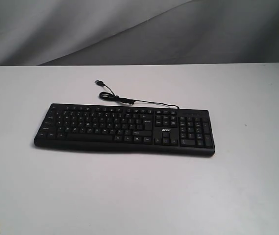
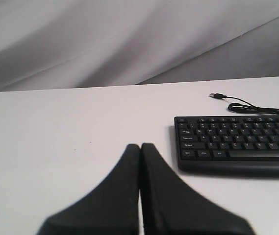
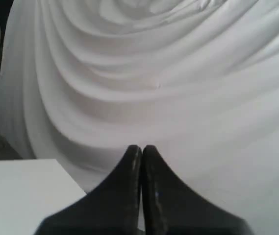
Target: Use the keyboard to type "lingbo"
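We do not seem to have typed anything yet. The keyboard (image 1: 124, 128) lies flat on the white table (image 1: 31, 196). Our left gripper (image 2: 140, 146) and right gripper (image 3: 141, 147) are both pinched closed, empty, away from the keys. All six letters are left.

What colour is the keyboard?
The keyboard is black, with little white letters on its keys. The exterior view shows it best.

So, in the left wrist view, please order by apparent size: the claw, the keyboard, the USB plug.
Largest: the left claw, though only its nearness to the camera makes it so.
Next: the keyboard, cut off at the picture edge.
Smallest: the USB plug.
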### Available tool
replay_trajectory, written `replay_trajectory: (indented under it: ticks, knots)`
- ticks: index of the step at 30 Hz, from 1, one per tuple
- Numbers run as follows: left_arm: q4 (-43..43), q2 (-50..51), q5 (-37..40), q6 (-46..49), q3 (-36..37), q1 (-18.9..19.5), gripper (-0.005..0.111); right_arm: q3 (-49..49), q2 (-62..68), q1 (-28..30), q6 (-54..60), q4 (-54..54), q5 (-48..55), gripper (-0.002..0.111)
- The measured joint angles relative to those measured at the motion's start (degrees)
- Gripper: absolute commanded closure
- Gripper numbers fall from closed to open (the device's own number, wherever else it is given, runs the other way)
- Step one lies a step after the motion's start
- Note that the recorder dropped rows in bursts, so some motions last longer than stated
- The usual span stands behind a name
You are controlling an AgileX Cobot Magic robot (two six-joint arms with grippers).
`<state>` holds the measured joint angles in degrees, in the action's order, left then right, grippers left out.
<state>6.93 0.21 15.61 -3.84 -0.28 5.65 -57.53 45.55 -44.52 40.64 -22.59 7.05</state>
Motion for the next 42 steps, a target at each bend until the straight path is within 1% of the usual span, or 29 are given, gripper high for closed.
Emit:
replay_trajectory:
  ticks: [7,9,11,16,21,25,27,31,35,38,39,42]
  knots:
    - [0.0,0.0,0.0,0.0,0.0,0.0,0.106,0.4,-2.7,0.1,-3.6,-0.3,-0.1,0.108]
    - [0.0,0.0,0.0,0.0,0.0,0.0,0.106,1.7,-2.7,2.3,-5.5,-0.7,-0.1,0.108]
    - [0.0,0.0,0.0,0.0,0.0,0.0,0.106,4.1,-2.7,6.4,-9.3,-1.2,-0.1,0.108]
    - [0.0,0.0,0.0,0.0,0.0,0.0,0.106,14.0,-4.8,22.3,-20.9,-3.6,-0.3,0.108]
    - [0.0,0.0,0.0,0.0,0.0,0.0,0.106,27.5,-12.4,37.0,-24.4,-4.1,-0.7,0.108]
    - [0.0,0.0,0.0,0.0,0.0,0.0,0.106,37.0,-20.6,44.5,-25.3,-4.5,-1.1,0.108]
    - [0.0,0.0,0.0,0.0,0.0,0.0,0.106,40.1,-25.1,46.9,-25.9,-4.8,-1.2,0.108]
    - [0.0,0.0,0.0,0.0,0.0,0.0,0.106,43.8,-33.0,49.2,-26.5,-3.1,-1.5,0.108]
    - [0.0,0.0,0.0,0.0,0.0,0.0,0.106,45.8,-40.0,49.3,-26.6,3.3,-1.0,0.108]
    - [0.0,0.0,0.0,0.0,0.0,0.0,0.106,46.0,-44.3,49.3,-27.3,6.6,1.5,0.108]
    - [0.0,0.0,0.0,0.0,0.0,0.0,0.106,46.0,-44.8,49.3,-28.2,7.1,2.2,0.108]
    - [0.0,0.0,0.0,0.0,0.0,0.0,0.106,46.0,-45.3,49.3,-38.8,7.8,5.0,0.108]
